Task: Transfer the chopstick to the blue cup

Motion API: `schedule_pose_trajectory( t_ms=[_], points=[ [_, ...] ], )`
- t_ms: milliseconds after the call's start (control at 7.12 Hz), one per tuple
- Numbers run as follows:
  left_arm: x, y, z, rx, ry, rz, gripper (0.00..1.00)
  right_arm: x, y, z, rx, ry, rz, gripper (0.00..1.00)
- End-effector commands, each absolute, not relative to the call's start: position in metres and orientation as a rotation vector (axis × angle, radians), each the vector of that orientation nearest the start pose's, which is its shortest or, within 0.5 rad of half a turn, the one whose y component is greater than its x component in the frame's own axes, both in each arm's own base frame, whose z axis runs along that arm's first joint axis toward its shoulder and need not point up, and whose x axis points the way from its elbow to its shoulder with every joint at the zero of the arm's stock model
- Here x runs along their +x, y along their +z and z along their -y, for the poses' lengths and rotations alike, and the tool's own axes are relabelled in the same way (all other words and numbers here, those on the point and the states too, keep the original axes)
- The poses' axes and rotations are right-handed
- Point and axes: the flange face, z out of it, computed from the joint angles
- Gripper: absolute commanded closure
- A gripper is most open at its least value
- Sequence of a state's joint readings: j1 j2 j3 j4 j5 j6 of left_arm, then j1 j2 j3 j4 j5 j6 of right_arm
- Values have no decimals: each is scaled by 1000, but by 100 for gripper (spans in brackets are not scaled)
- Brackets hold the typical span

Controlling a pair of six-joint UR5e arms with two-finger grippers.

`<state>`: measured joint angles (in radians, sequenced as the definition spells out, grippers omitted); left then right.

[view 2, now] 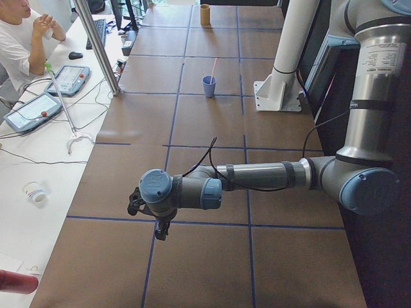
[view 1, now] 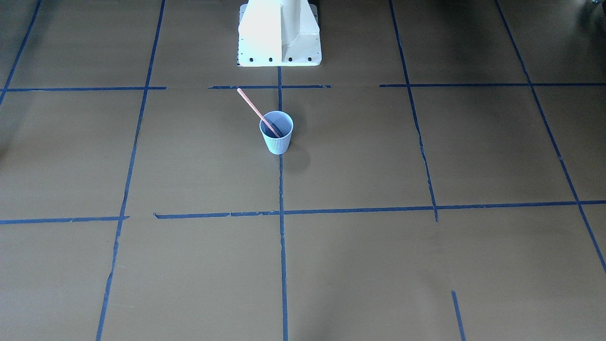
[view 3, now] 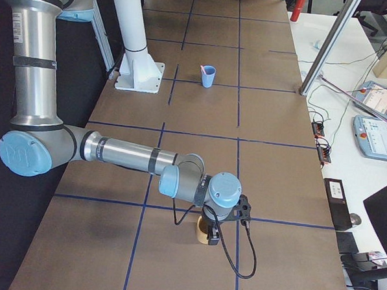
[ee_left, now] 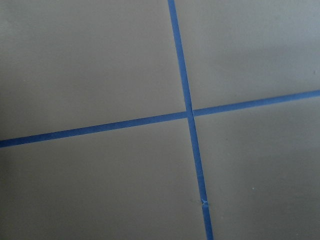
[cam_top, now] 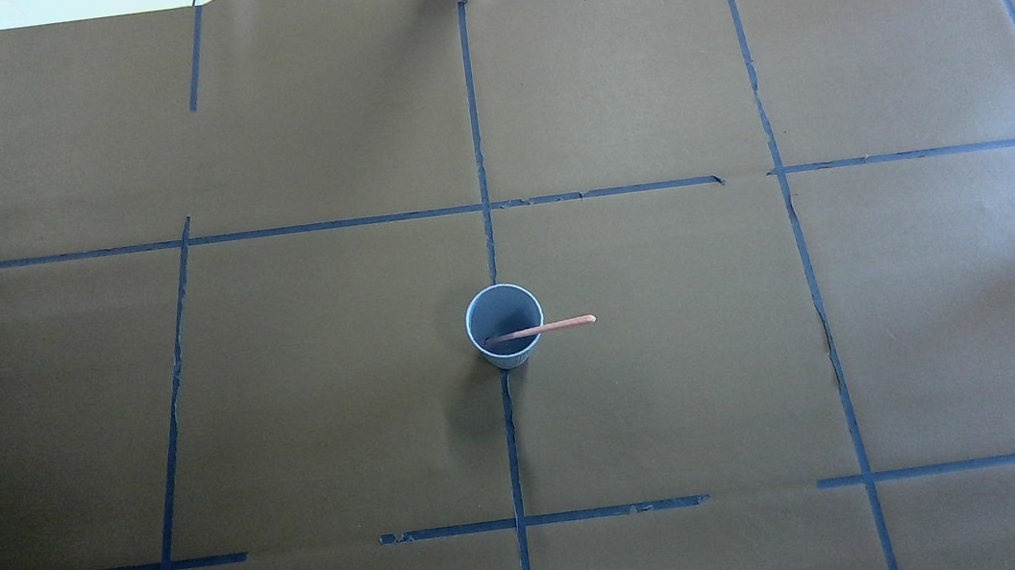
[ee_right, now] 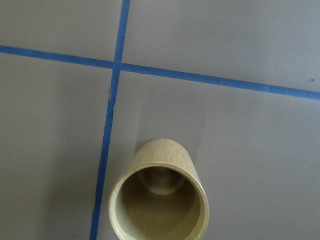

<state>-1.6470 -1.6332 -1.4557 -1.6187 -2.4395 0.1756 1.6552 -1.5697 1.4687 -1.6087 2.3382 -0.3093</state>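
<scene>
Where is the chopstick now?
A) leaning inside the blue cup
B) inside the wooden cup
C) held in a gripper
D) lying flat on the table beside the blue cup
A: the chopstick has its lower end in the blue cup and leans over its rim.

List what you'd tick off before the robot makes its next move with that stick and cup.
1. Chopstick in blue cup: ok, lower end inside, shaft leaning on the rim.
2. Blue cup upright: ok.
3. Left gripper and right gripper away from the cup: ok, both far from it.
4. Grippers open or shut: cannot tell.
5. Space below right gripper free: not ok, an empty tan cup stands there.
</scene>
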Motion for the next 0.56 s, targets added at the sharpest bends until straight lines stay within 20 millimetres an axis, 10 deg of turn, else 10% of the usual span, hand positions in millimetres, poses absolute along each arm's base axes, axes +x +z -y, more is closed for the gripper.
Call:
schedule_pose_trajectory(
  t_ms=[0, 421],
  points=[
    [-101, 669, 509, 77, 27, -865, 0, 99, 708, 479, 24, -177, 775, 0],
    [-98, 663, 503, 66, -22, -910, 0, 101, 696, 491, 47, -186, 768, 0]
  ],
)
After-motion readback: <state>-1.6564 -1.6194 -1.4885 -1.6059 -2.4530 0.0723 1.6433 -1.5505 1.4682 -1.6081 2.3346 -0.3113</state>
